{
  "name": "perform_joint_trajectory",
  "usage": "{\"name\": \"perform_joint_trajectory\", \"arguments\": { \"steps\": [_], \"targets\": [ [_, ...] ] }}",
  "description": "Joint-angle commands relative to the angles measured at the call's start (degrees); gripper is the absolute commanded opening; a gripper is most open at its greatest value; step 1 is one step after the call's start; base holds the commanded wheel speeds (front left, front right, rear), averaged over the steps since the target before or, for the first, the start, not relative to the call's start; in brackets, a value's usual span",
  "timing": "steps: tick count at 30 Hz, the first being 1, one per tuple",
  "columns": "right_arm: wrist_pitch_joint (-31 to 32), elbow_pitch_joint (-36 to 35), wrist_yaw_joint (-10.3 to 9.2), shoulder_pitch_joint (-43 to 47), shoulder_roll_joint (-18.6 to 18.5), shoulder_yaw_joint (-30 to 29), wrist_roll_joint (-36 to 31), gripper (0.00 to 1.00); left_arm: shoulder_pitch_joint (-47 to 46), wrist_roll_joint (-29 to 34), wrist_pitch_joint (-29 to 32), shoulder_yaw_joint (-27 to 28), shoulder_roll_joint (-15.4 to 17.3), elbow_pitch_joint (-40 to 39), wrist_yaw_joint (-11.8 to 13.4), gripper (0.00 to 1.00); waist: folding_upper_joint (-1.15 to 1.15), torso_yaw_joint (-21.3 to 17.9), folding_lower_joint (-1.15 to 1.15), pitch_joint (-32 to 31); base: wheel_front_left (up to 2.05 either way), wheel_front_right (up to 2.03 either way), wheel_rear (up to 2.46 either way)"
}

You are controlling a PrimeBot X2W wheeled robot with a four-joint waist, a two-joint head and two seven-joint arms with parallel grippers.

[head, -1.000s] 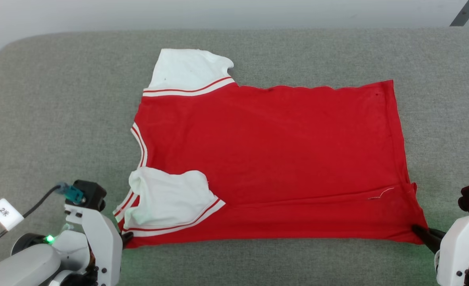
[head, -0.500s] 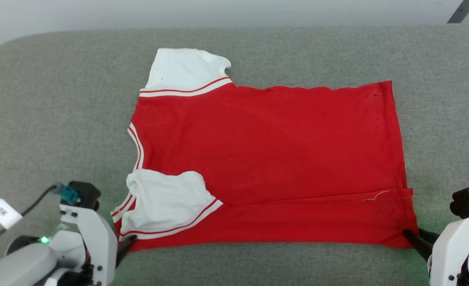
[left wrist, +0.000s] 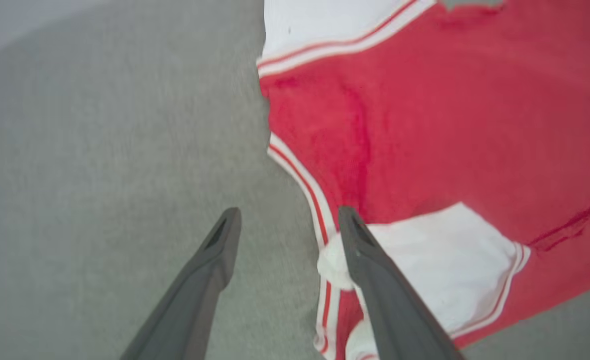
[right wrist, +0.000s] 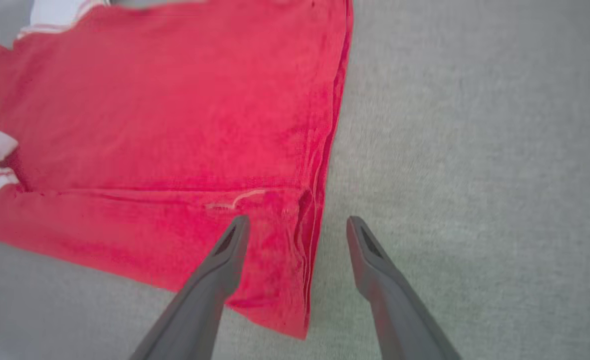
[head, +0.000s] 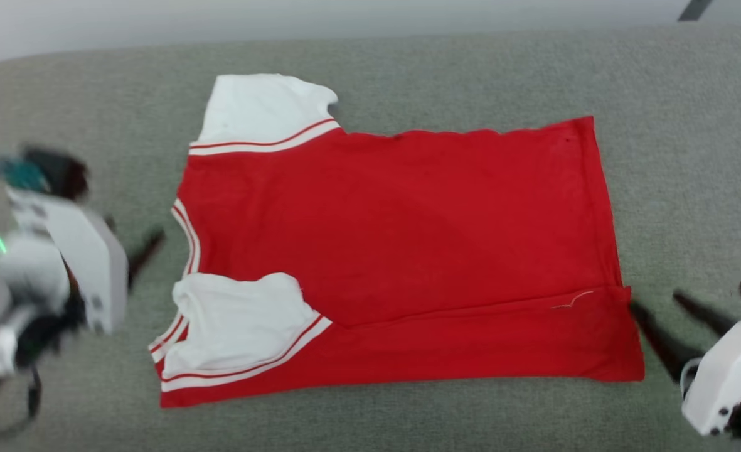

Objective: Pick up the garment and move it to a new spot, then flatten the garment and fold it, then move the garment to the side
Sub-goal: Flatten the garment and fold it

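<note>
The garment (head: 395,238) lies spread flat on the grey padded surface (head: 690,157), red with white sleeves, collar to the left. Its near strip is folded over, and the near white sleeve (head: 238,320) lies on the red. My left gripper (head: 133,229) is blurred, open and empty, hovering left of the neckline. In the left wrist view my left gripper (left wrist: 289,212) straddles the striped neck trim (left wrist: 302,180). My right gripper (head: 655,301) stands open just right of the hem's near corner. In the right wrist view my right gripper (right wrist: 298,220) spans the garment's edge (right wrist: 319,165), gripping nothing.
The grey surface (head: 63,94) extends wide on every side of the garment, with a rounded far-left corner. A pale wall (head: 345,16) runs behind it, and a dark bar (head: 693,9) shows at the top right.
Both grippers opened and let go of the garment's near corners. My left arm lifted and swung away along the collar side. My right gripper backed off slightly. The camera shifted too.
</note>
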Motion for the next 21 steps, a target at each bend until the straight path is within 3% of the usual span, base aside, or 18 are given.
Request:
{"name": "perform_joint_trajectory", "arguments": {
  "steps": [1, 11, 21],
  "targets": [
    [-1.8, -0.7, -0.04, -1.0, 0.6, -0.3, -0.9, 1.00, -1.8, 1.1, -0.5, 0.5, -0.6, 1.0, -1.1, 1.00, 0.00, -1.3, 0.00, 1.3, 0.00, 0.00, 0.00],
    [-20.6, -3.5, -0.03, -5.5, 3.4, 1.0, -4.9, 1.00, -17.5, 9.0, -2.8, 3.3, -7.2, 15.9, -8.2, 1.00, 0.00, -6.1, 0.00, 8.0, 0.00, 0.00, 0.00],
    [-27.3, -0.7, -0.03, -6.9, 4.9, 3.5, -5.0, 1.00, -29.9, 11.4, 0.5, 2.8, -14.8, 31.7, -15.2, 1.00, 0.00, -9.4, 0.00, 14.9, 0.00, 0.00, 0.00]
  ]
}}
